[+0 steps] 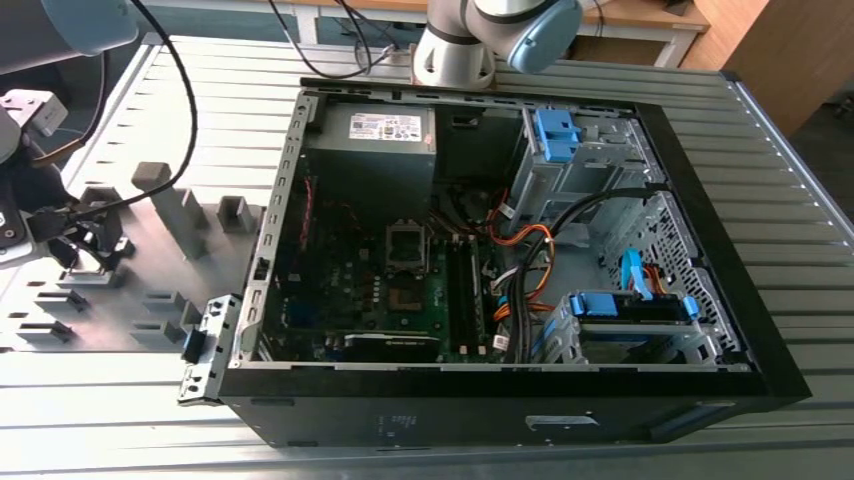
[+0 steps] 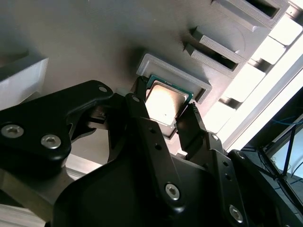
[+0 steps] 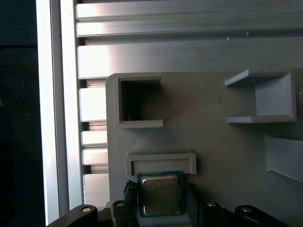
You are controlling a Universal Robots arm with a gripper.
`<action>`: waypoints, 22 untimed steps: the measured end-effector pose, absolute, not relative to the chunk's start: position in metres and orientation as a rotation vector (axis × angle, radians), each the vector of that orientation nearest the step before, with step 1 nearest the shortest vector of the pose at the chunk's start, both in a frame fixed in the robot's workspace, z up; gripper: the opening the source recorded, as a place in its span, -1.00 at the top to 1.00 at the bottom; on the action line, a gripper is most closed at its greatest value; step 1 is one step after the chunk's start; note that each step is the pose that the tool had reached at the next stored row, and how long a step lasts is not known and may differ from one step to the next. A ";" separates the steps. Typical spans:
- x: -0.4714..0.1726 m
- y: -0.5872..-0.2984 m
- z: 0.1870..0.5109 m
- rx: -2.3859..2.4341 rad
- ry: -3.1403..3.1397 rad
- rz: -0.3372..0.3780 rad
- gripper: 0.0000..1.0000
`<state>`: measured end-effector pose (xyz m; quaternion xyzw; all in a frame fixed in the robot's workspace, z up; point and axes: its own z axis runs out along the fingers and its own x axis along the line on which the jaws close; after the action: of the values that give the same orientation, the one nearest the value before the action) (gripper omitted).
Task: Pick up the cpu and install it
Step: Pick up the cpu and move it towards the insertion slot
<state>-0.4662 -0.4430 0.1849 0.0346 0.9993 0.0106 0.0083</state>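
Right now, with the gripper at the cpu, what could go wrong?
1. The cpu lies against the raised rim of its grey holder, with the gripper around it; an uneven lift might catch it on that rim.
2. Inside the PC case, loose cables run close to the socket; they may snag the arm.

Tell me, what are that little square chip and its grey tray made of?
The cpu has a dull silver-grey top, likely matte metal given its soft glare, edged in green like circuit board. The holder tray looks like matte grey plastic, perhaps moulded or printed: even colour, blocky walls, no shine.
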 end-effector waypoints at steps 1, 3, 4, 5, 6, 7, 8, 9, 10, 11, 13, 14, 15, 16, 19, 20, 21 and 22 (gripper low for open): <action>-0.466 -0.443 0.185 0.108 3.123 0.033 -0.06; -0.466 -0.443 0.185 0.108 3.123 0.033 -0.08; -0.466 -0.443 0.185 0.108 3.123 0.033 -0.20; -0.466 -0.443 0.185 0.108 3.123 0.033 -0.20; -0.466 -0.443 0.185 0.108 3.123 0.033 -0.20; -0.466 -0.443 0.185 0.108 3.123 0.033 -0.20; -0.466 -0.443 0.184 0.108 3.123 0.033 -0.20; -0.466 -0.443 0.184 0.108 3.123 0.033 -0.20; -0.466 -0.443 0.184 0.108 3.123 0.033 -0.20; -0.466 -0.443 0.184 0.108 3.123 0.033 -0.20; -0.466 -0.443 0.184 0.108 3.123 0.033 -0.20; -0.466 -0.443 0.184 0.108 3.123 0.033 -0.20; -0.466 -0.443 0.184 0.108 3.123 0.033 -0.20; -0.466 -0.443 0.184 0.108 3.123 0.033 -0.20; -0.466 -0.443 0.184 0.108 3.123 0.033 -0.20; -0.466 -0.443 0.184 0.108 3.123 0.033 -0.20; -0.466 -0.443 0.184 0.108 3.123 0.033 -0.20; -0.466 -0.443 0.184 0.108 3.123 0.033 -0.20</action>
<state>-0.4662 -0.4428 0.1838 0.0346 0.9993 0.0106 0.0083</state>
